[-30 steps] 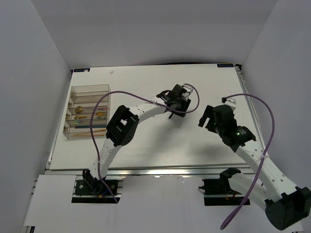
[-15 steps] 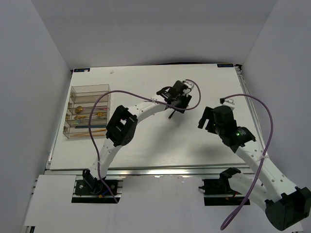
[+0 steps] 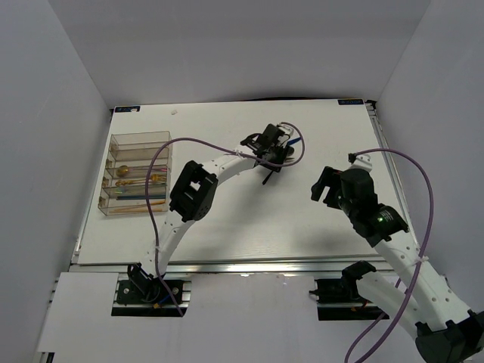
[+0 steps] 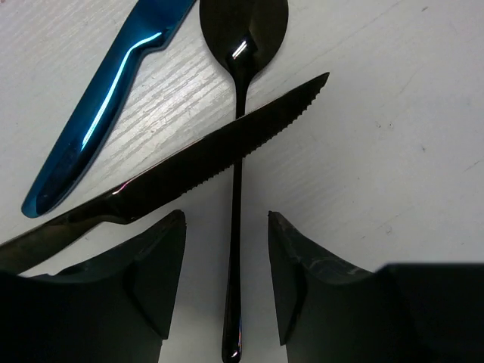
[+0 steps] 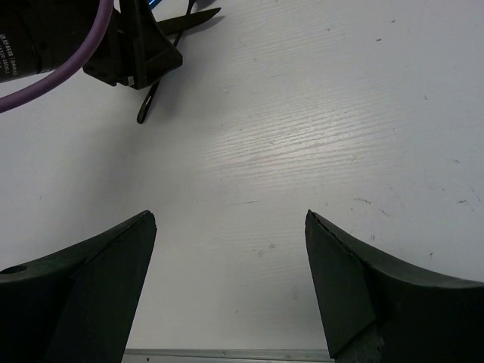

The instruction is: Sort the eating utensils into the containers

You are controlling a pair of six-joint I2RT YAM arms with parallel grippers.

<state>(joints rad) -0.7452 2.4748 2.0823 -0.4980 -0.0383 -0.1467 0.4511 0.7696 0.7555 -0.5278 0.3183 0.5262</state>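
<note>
In the left wrist view a dark spoon lies with its handle running down between my open left gripper's fingers, which do not touch it. A dark serrated knife lies across that handle. A blue knife lies to the left. From above, the left gripper hovers over these pieces at mid-table. The clear brownish organiser stands at the far left, holding gold and orange pieces. My right gripper is open and empty above bare table, and it also shows in the top view.
The right wrist view shows the left gripper at the top left, with the spoon's handle end poking out below it. The table's near edge lies just under the right fingers. Purple cables loop over both arms.
The left gripper has shifted slightly toward the far side, over the dark spoon and knives. The right arm has lifted a little.
</note>
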